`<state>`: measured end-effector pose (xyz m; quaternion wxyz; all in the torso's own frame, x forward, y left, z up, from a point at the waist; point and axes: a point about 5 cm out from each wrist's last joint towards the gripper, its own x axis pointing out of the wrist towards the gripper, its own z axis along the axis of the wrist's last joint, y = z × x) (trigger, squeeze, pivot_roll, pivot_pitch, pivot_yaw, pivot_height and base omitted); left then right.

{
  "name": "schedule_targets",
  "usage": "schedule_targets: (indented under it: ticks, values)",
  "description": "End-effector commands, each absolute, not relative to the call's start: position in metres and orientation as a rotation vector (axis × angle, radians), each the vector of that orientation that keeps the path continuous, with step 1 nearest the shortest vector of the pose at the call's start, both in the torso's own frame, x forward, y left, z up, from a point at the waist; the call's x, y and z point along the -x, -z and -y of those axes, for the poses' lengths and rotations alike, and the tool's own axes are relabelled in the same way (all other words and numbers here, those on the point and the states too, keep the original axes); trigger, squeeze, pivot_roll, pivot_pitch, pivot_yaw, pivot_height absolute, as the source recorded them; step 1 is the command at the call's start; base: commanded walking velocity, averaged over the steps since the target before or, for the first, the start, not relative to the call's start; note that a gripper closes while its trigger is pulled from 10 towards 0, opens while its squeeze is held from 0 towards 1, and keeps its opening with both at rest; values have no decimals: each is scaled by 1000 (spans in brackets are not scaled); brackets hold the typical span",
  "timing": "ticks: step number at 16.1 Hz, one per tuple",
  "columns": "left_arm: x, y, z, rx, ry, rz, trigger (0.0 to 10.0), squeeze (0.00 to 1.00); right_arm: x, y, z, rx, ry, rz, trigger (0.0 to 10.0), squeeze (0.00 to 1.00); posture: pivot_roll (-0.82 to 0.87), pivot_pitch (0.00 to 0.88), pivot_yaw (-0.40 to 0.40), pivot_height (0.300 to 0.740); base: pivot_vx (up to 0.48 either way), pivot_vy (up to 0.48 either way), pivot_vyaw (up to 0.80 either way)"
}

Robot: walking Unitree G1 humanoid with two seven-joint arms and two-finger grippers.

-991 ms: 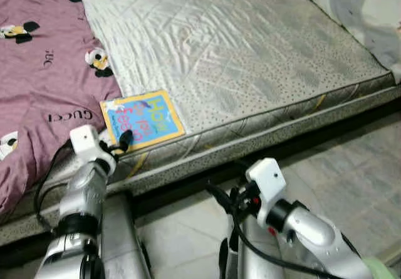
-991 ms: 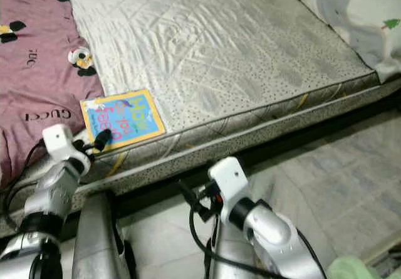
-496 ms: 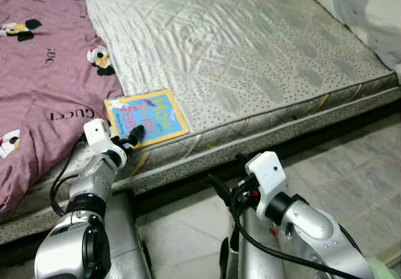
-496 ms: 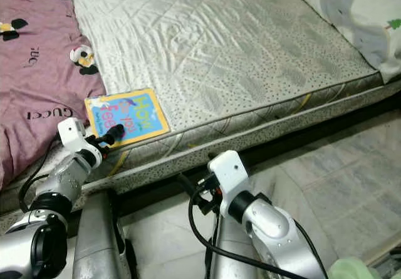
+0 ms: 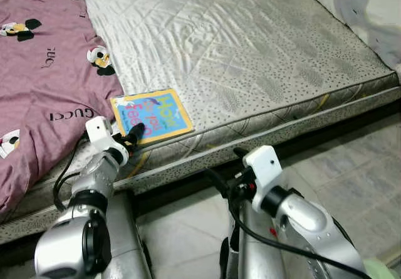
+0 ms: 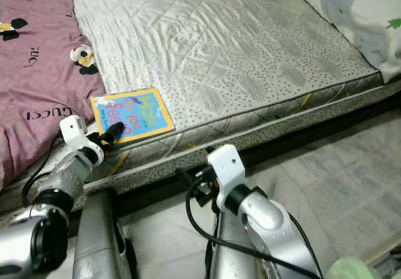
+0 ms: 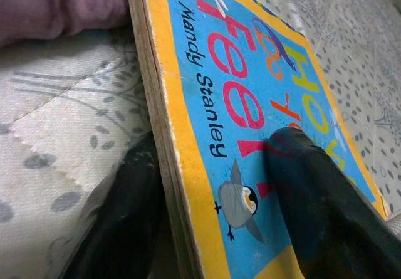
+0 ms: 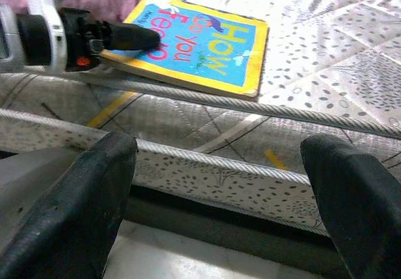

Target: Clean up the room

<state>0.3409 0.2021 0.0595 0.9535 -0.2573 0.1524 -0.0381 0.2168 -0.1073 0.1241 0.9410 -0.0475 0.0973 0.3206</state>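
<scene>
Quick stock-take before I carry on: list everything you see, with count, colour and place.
book: one, blue with yellow border, flat at the mattress's near edge beside the blanket
blanket: one, mauve with cartoon prints, on the mattress's left part
mattress: one, silver-grey quilted, low on the floor
bedding: one, white, far right corner of the mattress
floor: pale tiles, in front
left gripper: black fingers straddling the book's edge, one above, one beneath
right gripper: open, low before the mattress's side

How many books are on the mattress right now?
1. The book lies at the mattress front edge beside the purple blanket, with the left gripper closing on its near edge. Others could hide under the blanket.
</scene>
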Motion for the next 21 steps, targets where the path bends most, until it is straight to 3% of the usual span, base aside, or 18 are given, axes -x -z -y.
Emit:
schedule_targets:
  ticks: [1,9,12,16,21]
  values:
    - [-344,-64,-204,505,88,-290,0,0,-218,-123,107,103,-654,-196,10000,0,-223,112,-26,515,0,0,0]
    - [-362,-97,-209,426,74,-151,0,0,-242,-122,99,93,-632,-124,10000,0,-160,33,-2,515,0,0,0]
    - [-363,-100,-209,402,80,-142,0,0,-272,-135,127,80,-615,-91,10000,0,-139,10,7,515,0,0,0]
    - [-365,-104,-211,381,80,-125,0,0,-277,-136,119,22,-634,-64,10000,0,-109,0,23,515,0,0,0]
    - [-373,-143,-221,258,62,70,0,0,-278,-130,112,-18,-641,-52,10000,0,-86,0,41,515,0,0,0]
